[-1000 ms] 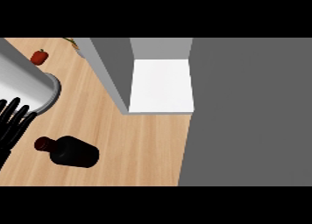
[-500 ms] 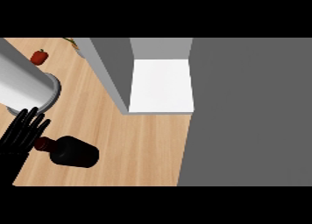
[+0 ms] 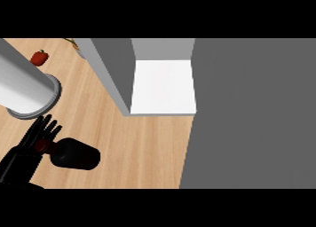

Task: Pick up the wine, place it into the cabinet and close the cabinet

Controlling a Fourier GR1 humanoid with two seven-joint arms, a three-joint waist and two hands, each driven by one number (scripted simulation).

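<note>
The wine bottle (image 3: 77, 154) is dark with a red cap and stands on the wooden counter (image 3: 148, 146) at the lower left. My left hand (image 3: 33, 145) comes in from the lower left edge, its straight fingers (image 3: 48, 127) spread over the bottle's neck and partly hiding the cap. It is open and not closed round the bottle. The cabinet (image 3: 162, 86) is open at the upper middle and shows a white floor inside, with a grey side wall (image 3: 111, 71) to its left. My right hand is not in view.
A large white cylinder (image 3: 20, 86) on a grey base stands at the left, just above my hand. A small red pepper (image 3: 39, 57) lies at the far upper left. A wide grey surface (image 3: 255, 115) fills the right side.
My left hand has moved right from the left edge, and its fingers now lie over the bottle's neck. The bottle has not moved.
</note>
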